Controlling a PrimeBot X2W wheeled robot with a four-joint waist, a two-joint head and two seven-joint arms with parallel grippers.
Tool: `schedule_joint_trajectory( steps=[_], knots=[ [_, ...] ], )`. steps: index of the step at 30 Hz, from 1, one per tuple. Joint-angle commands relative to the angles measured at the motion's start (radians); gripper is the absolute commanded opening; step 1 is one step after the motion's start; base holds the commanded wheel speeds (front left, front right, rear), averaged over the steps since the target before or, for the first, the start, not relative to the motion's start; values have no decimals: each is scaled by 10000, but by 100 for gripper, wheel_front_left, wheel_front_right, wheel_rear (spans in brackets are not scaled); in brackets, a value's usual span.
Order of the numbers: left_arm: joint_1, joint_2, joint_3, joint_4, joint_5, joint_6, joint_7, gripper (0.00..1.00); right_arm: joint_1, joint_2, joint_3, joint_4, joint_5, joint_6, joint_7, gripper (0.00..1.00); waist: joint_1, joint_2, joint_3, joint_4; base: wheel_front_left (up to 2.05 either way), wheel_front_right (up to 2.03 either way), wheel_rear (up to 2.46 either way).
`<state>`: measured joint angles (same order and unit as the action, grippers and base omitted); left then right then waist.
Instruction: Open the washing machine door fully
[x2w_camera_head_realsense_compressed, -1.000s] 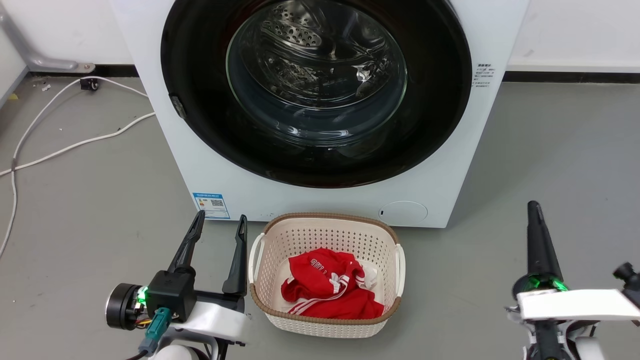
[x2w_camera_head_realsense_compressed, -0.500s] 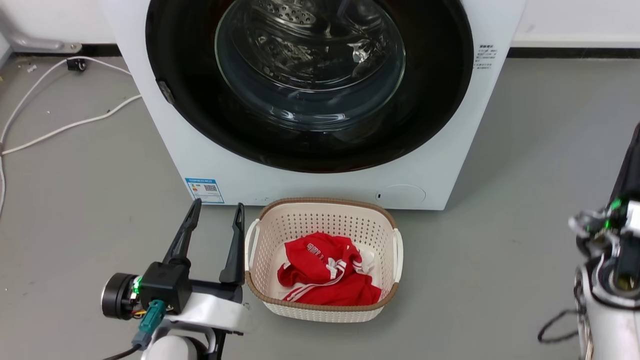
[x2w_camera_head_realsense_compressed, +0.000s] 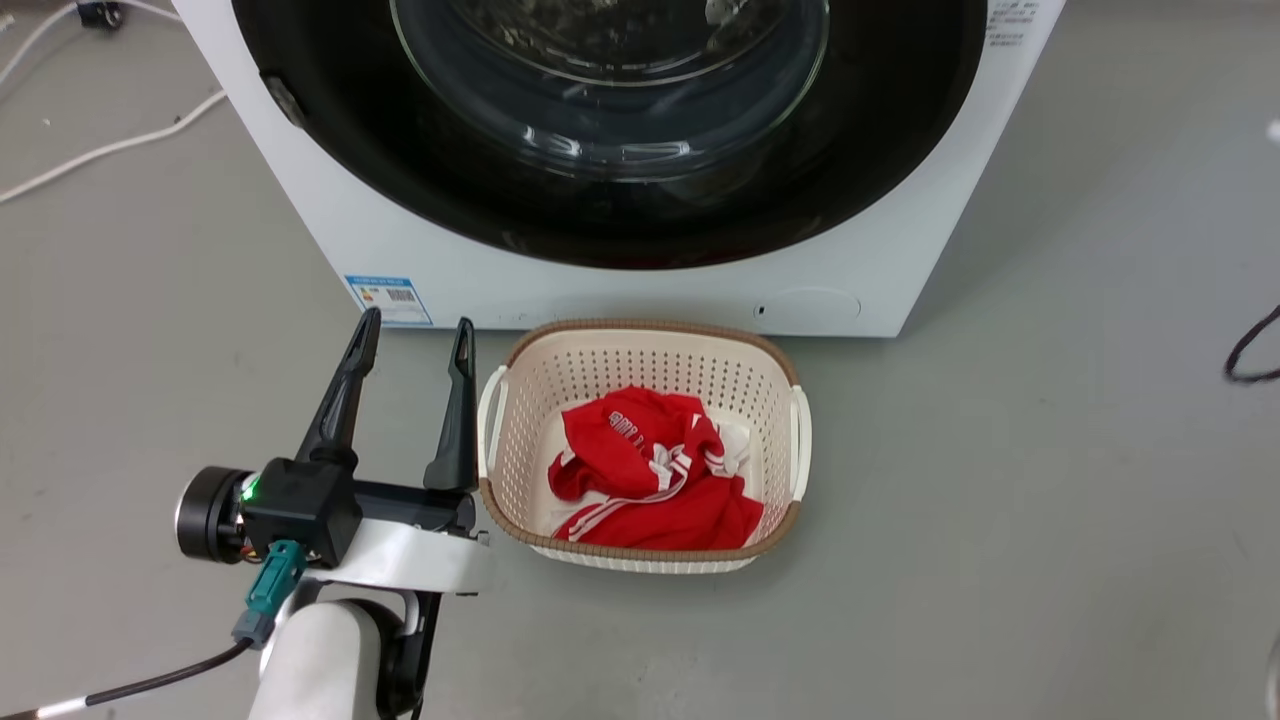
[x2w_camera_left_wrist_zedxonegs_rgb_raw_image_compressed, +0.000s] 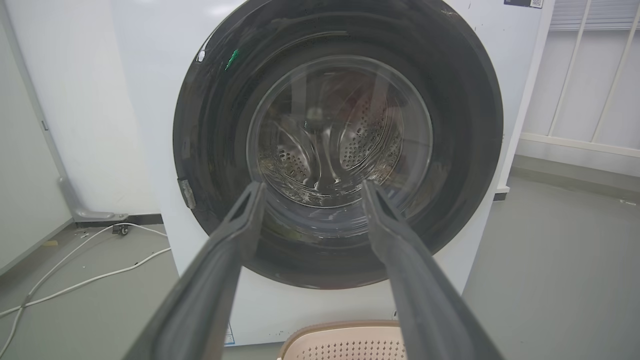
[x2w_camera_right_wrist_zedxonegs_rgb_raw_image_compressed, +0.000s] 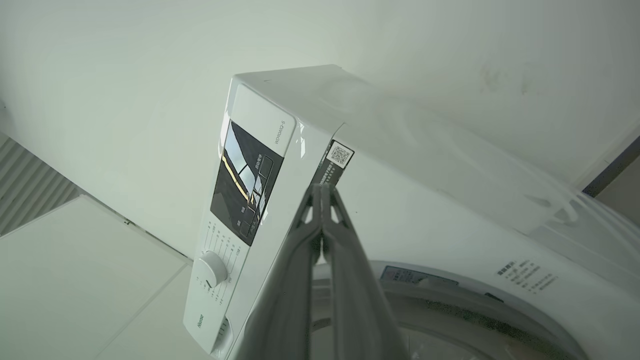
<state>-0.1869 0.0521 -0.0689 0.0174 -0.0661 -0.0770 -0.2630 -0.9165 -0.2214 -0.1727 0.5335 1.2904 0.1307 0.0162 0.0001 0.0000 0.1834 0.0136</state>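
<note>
On the grey floor (x2w_camera_head_realsense_compressed: 1050, 450), the washing machine (x2w_camera_head_realsense_compressed: 620, 295) stands with the washing machine door (x2w_camera_head_realsense_compressed: 400, 170) shut flush against its white front, the glass bowl showing the perforated steel drum behind it. Just before the machine sits a cream basket (x2w_camera_head_realsense_compressed: 640, 328) holding a crumpled red garment (x2w_camera_head_realsense_compressed: 650, 480), below a blue sticker (x2w_camera_head_realsense_compressed: 390, 298) and a round flap (x2w_camera_head_realsense_compressed: 808, 305). The left hand (x2w_camera_head_realsense_compressed: 414, 332) hovers low beside the basket's left handle, its 2 fingers spread apart and empty, pointing at the door's lower half in the left wrist view. In the right wrist view, the right hand (x2w_camera_right_wrist_zedxonegs_rgb_raw_image_compressed: 320, 190) has its 2 fingers pressed together with nothing between them, tips raised towards the machine's upper corner near a QR label (x2w_camera_right_wrist_zedxonegs_rgb_raw_image_compressed: 340, 155) and the control panel's dial (x2w_camera_right_wrist_zedxonegs_rgb_raw_image_compressed: 212, 267). A white cable (x2w_camera_head_realsense_compressed: 100, 150) trails left of the machine.
</note>
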Motion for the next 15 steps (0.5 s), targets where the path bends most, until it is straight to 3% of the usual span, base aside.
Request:
schedule_joint_trajectory(
  steps=[1, 7, 15],
  knots=[
    [-209, -12, 9, -56, 6, -47, -27, 100, -635, -173, 138, 518, -233, 0, 476, 0, -1, 0, 350, 25, 0, 0, 0],
    [-584, -13, 24, -222, 47, -133, -25, 100, -2754, -468, 661, 2397, -1300, 0, 2265, 0, -1, 0, 888, 38, 0, 0, 0],
    [-877, -16, 32, -409, 67, -232, -27, 100, -4464, -140, 1332, 3936, -2544, 0, 4396, 0, -1, 0, 1404, 96, 0, 0, 0]
  ],
)
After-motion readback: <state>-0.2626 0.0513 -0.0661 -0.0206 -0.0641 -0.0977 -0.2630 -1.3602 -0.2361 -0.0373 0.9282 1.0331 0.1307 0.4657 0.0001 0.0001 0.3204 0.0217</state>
